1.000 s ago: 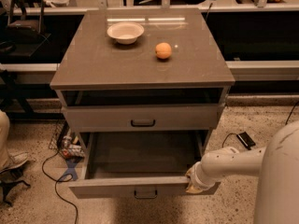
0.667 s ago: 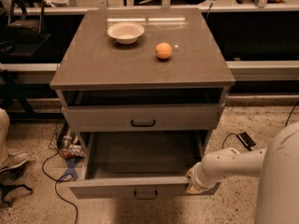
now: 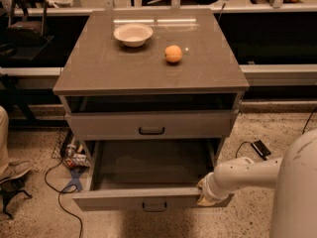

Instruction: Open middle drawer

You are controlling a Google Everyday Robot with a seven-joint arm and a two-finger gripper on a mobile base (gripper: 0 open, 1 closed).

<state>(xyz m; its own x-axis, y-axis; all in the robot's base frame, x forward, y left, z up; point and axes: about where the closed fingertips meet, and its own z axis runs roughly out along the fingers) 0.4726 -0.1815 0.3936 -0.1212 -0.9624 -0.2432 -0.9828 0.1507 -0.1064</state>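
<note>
The middle drawer (image 3: 148,198) is pulled far out of the grey-brown cabinet. Its wide flat front carries a small black handle (image 3: 154,207), and its deep dark interior (image 3: 151,165) is in full view. My gripper (image 3: 203,195) is at the right end of the drawer front, at its top edge, on the end of my white arm (image 3: 247,175), which comes in from the right. Above it, the top drawer (image 3: 151,125) with its black handle stands slightly out, showing a dark gap under the countertop. The lowest drawer is hidden below the open one.
A white bowl (image 3: 132,34) and an orange (image 3: 173,53) sit on the cabinet top (image 3: 99,68). Cables and small items (image 3: 69,157) lie on the floor at the left, beside a person's shoe (image 3: 12,171). A black device (image 3: 261,148) lies on the floor at the right.
</note>
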